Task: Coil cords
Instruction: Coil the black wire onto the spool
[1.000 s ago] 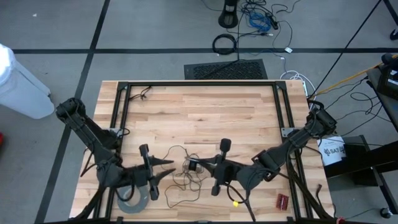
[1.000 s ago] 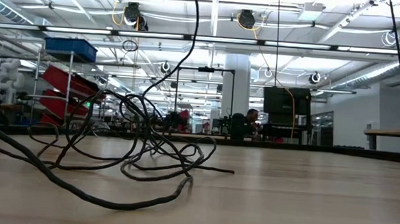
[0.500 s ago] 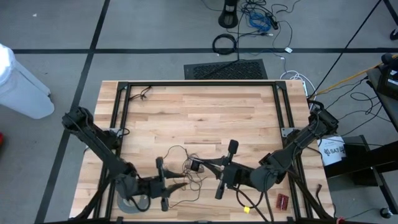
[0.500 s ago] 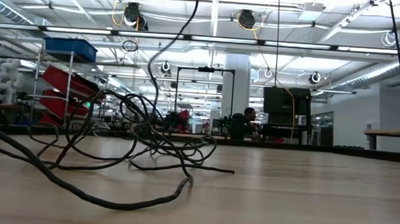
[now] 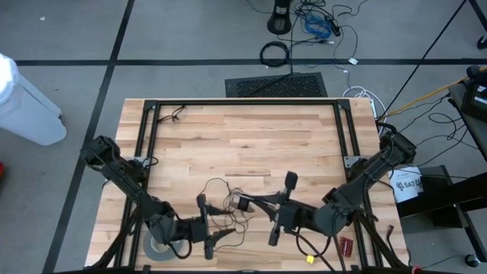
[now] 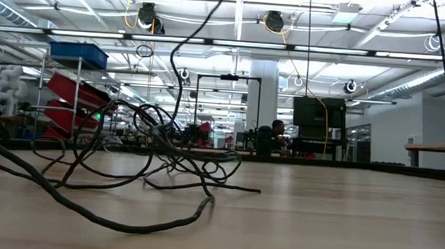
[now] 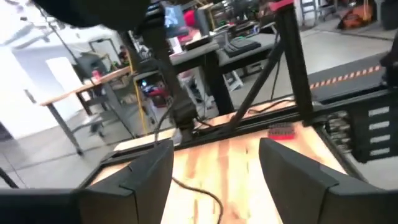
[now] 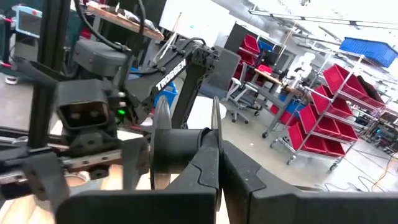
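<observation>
Both arms are well above the near part of the tabletop (image 5: pixel 243 144), and the tangle of thin dark cord (image 5: pixel 222 204) lies loose between them. Left pincer (image 5: pixel 221 228) hovers just beside the cord pile, on the side of the grey tape roll (image 5: pixel 158 248), and its own wrist camera shows the two fingers (image 7: pixel 149 171) spread wide with bare wood between them, nothing held. A strand of the cord (image 7: pixel 199 194) curls on the wood just past those fingers. Right pincer (image 5: pixel 248 201) reaches high over the pile from the opposite side; its fingers (image 8: pixel 214 134) are pressed together, tips at the small black cylinder high above the tangle. Whether it is pinching that cylinder, hard to tell from above. From table height the cord (image 6: pixel 140 166) sprawls in loose loops, one strand rising straight up out of the heap. A small red object (image 5: pixel 345 246) lies beyond the right arm, well apart from the cord.
</observation>
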You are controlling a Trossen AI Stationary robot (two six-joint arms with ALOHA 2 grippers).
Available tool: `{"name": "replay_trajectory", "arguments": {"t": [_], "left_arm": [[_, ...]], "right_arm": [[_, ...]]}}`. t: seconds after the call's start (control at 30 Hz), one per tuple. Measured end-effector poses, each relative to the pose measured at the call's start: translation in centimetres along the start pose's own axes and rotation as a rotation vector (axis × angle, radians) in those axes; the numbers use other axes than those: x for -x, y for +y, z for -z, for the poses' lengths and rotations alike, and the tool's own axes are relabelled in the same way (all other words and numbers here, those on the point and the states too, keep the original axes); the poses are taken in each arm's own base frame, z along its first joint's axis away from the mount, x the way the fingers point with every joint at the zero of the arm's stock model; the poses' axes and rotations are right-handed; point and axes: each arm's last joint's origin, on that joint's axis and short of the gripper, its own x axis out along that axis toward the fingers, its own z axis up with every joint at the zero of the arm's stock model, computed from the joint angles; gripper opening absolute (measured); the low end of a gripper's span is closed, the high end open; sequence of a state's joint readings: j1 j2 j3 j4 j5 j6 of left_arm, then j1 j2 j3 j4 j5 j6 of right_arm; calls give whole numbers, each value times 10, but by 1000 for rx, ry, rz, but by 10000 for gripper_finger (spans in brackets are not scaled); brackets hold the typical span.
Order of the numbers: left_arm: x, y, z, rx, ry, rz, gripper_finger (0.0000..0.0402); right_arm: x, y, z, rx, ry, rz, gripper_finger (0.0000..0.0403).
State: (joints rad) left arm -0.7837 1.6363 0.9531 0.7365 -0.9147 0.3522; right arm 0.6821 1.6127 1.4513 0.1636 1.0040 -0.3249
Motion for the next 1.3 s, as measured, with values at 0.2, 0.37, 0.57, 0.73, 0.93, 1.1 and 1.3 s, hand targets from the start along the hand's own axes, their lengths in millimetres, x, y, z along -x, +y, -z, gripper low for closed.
{"name": "replay_trajectory", "arguments": {"t": [0.2, 0.37, 0.57, 0.73, 0.93, 1.1, 1.3], "left_arm": [[2, 2, -16, 193, -163, 103, 245], [1, 1, -14, 171, -145, 115, 245], [-3, 2, -8, 135, -103, 109, 245], [-7, 5, -7, 125, -100, 97, 245], [-18, 5, 5, 105, -82, 88, 245], [-30, 7, 20, 77, -14, -33, 245], [-31, 9, 21, 72, 0, -79, 244]], "right_arm": [[4, 1, -2, -32, -5, -10, 0], [5, 2, -2, -21, -9, -22, 0], [7, 3, -2, 4, -12, -34, 0], [9, 5, -3, -1, -14, -40, 0], [9, 5, -3, -23, -14, -41, 0], [11, 6, -3, -25, -15, -46, 0], [13, 8, -3, -24, -17, -54, 0]]}}
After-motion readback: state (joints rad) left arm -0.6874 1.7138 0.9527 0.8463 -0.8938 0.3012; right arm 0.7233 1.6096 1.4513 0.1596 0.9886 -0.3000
